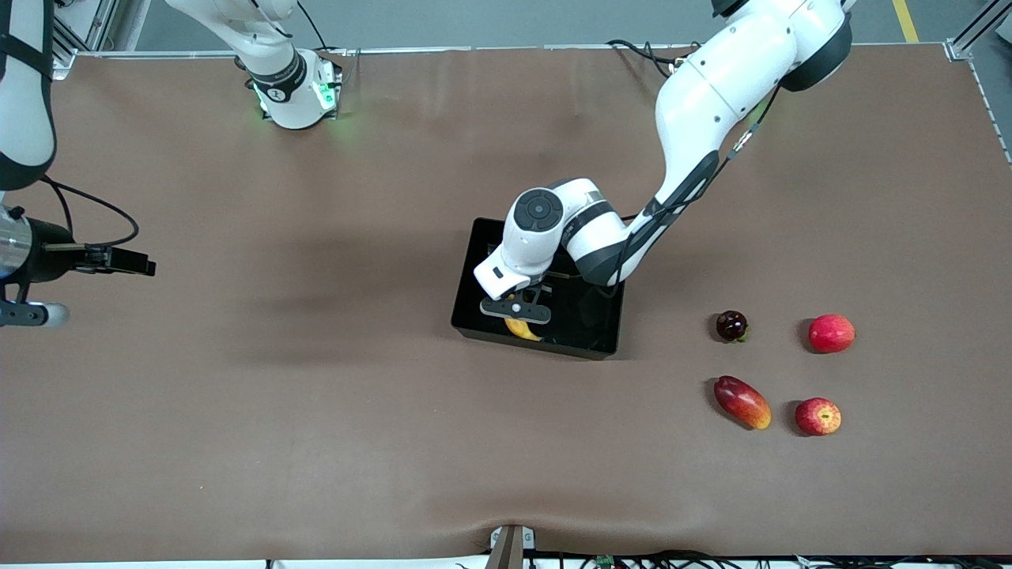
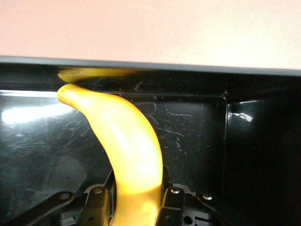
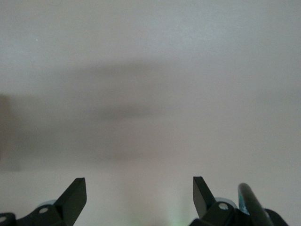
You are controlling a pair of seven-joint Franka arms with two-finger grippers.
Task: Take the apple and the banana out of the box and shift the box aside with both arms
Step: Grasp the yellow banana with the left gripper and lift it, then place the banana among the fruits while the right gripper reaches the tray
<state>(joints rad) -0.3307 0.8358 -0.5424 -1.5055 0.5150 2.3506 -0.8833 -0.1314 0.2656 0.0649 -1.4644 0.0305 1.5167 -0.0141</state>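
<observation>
Two Franka arms share a brown table (image 1: 316, 411). At its middle sits the black tray (image 1: 601, 324), and the left gripper (image 1: 518, 312) is down inside it, its fingers (image 2: 171, 200) clamped on the yellow banana (image 2: 127, 150), whose tip lies close to the tray wall nearest the front camera. The right gripper (image 3: 139, 193) moves above bare table near the edge at the right arm's end, its fingers spread wide with nothing between them. Four fruits lie toward the left arm's end of the table: an oblong red-yellow mango (image 1: 742, 402), a red apple with yellow streaks (image 1: 818, 416) beside it, a second red apple (image 1: 832, 333), and a small dark maroon fruit (image 1: 731, 325).
</observation>
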